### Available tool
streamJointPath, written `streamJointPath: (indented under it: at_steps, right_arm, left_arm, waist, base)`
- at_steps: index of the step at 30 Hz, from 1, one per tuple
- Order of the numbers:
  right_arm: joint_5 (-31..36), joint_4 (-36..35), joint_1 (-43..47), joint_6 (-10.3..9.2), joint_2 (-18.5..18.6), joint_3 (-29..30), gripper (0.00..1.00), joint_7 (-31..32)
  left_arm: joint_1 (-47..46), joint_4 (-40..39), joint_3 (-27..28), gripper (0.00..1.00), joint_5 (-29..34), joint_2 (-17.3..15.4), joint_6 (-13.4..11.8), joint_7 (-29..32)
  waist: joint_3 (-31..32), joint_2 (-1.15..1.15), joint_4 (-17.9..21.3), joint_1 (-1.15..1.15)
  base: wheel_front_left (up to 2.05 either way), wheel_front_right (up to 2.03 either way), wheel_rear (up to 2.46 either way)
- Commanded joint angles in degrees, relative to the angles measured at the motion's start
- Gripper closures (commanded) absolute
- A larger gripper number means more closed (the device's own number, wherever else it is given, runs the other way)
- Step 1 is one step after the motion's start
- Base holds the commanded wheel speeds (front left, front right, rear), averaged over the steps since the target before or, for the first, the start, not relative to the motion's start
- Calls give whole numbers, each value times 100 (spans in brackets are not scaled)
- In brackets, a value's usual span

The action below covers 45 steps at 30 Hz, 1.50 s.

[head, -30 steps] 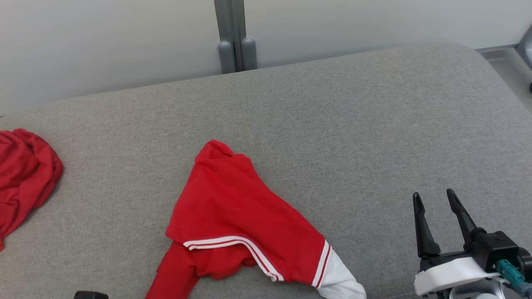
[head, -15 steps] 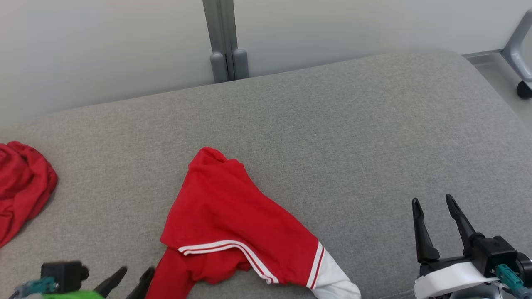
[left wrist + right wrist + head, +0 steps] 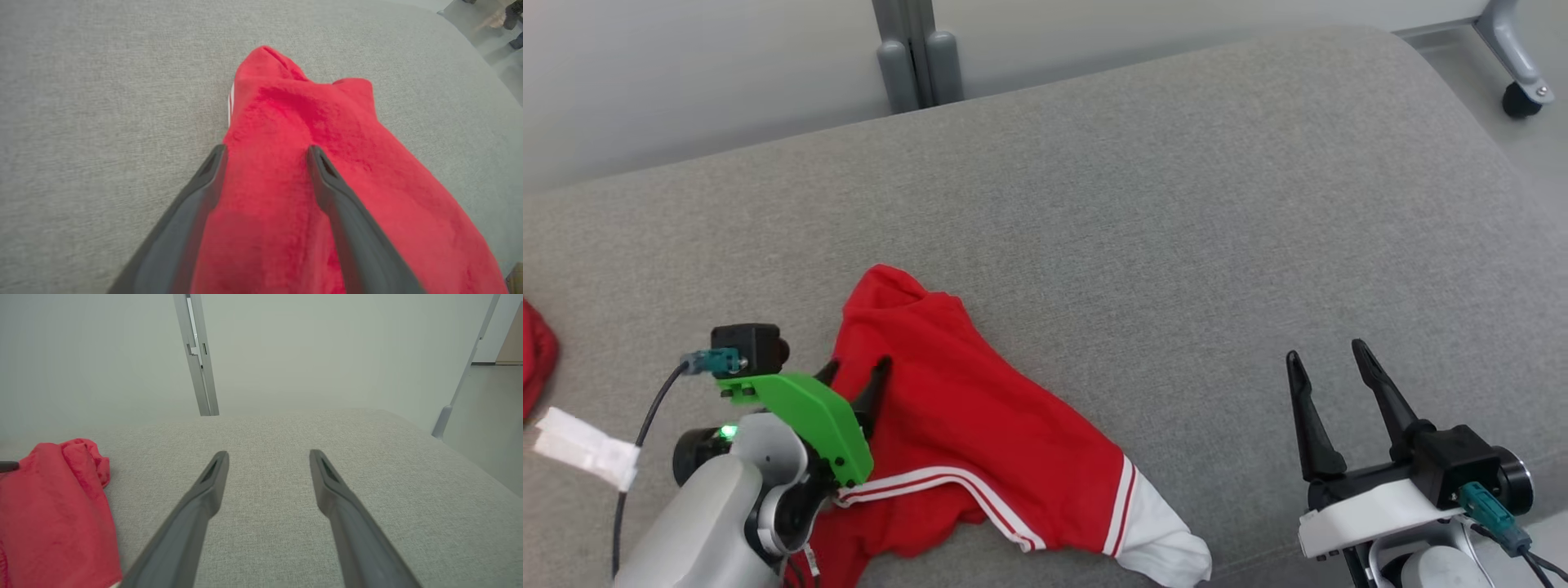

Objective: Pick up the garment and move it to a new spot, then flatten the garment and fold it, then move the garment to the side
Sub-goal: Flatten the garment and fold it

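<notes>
The garment (image 3: pixel 980 425) is soft matt red cloth with white trim, lying on the cushion (image 3: pixel 1143 212), whose grey cover is a coarse woven fabric without sheen. Above the cushion, the left gripper (image 3: pixel 856 367) and right gripper (image 3: pixel 1324 351) have smooth, dark, matt plastic fingers, the left carrying a smooth green plastic plate (image 3: pixel 809 412). Behind the cushion stands a post (image 3: pixel 915 49) of smooth grey metal.

- Grippers, two: left gripper (image 3: pixel 856 366), right gripper (image 3: pixel 1325 352).
- Red garments, two: striped garment (image 3: pixel 980 425), edge garment (image 3: pixel 533 359).
- Grey cushion (image 3: pixel 1143 204), one.
- White tag (image 3: pixel 584 447), one.
- Caster wheel (image 3: pixel 1515 100), one.
</notes>
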<state>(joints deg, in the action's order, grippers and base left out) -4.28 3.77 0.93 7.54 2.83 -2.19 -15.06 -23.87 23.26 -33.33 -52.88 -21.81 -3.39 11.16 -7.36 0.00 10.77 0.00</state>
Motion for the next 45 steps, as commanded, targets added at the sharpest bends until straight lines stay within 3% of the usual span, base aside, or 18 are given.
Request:
streamJointPath:
  at_steps: [1, 7, 8, 9, 20, 27, 28, 29, 30, 36, 40, 45]
  right_arm:
    - [-1, 15, -45, -10, 14, 25, 0, -17]
    - [-63, -1, -33, -9, 8, 5, 0, -17]
    - [-90, 2, -60, -10, 8, 2, 0, -17]
    - [-102, 8, -89, -10, 9, 4, 0, -16]
    - [-206, 68, -302, -10, 10, -191, 0, -17]
    - [-325, 120, -349, -10, 8, -207, 0, -17]
    - [-326, 129, -341, -10, 8, -218, 0, -17]
    - [-331, 138, -339, -10, 8, -224, 0, -17]
    - [-334, 148, -332, -10, 9, -225, 0, -17]
    - [-225, 58, -216, -9, 9, -69, 0, -17]
    - [-124, -39, -71, -10, 11, 128, 0, -17]
    - [115, -214, 43, -10, 12, 325, 0, -17]
  left_arm:
    - [-174, 197, -13, 0, -74, 67, 95, 134]
    - [-667, 1088, -269, 0, -64, 159, 453, 579]
    - [-739, 1232, -270, 30, -24, 183, 432, 492]
    - [-804, 1310, -252, 100, 21, 230, 427, 367]
    - [-1964, 2346, 214, 100, 373, 597, 29, -1366]
    - [-2630, 3094, 157, 100, 726, 644, 15, -2207]
    - [-2674, 3179, 153, 95, 763, 666, 46, -2317]
    - [-2691, 3253, 165, 51, 775, 687, 50, -2375]
    - [-2671, 3356, 175, 0, 777, 720, 73, -2425]
    - [-2413, 3401, 429, 0, 798, 699, 118, -2636]
    - [-1870, 2432, 959, 0, 1121, 629, 12, -2632]
    - [-431, 851, 1738, 0, 1728, 790, -161, -2629]
  waist:
    - [-188, 0, 225, 0]
    - [-309, 0, 390, 0]
    - [-336, 0, 416, 0]
    - [-360, 0, 435, 0]
    - [-605, 0, 675, 0]
    - [-694, 0, 884, 0]
    - [-695, 0, 901, 0]
    - [-693, 0, 912, 0]
    - [-676, 0, 919, 0]
    - [-429, 0, 814, 0]
    - [-165, 0, 639, 0]
    - [281, 0, 387, 0]
  base:
    - [0, 0, 0]
    - [0, 0, 0]
    - [0, 0, 0]
    - [0, 0, 0]
    - [0, 0, 0]
    - [0, 0, 0]
    - [0, 0, 0]
    - [0, 0, 0]
    - [0, 0, 0]
    - [0, 0, 0]
    - [0, 0, 0]
    - [0, 0, 0]
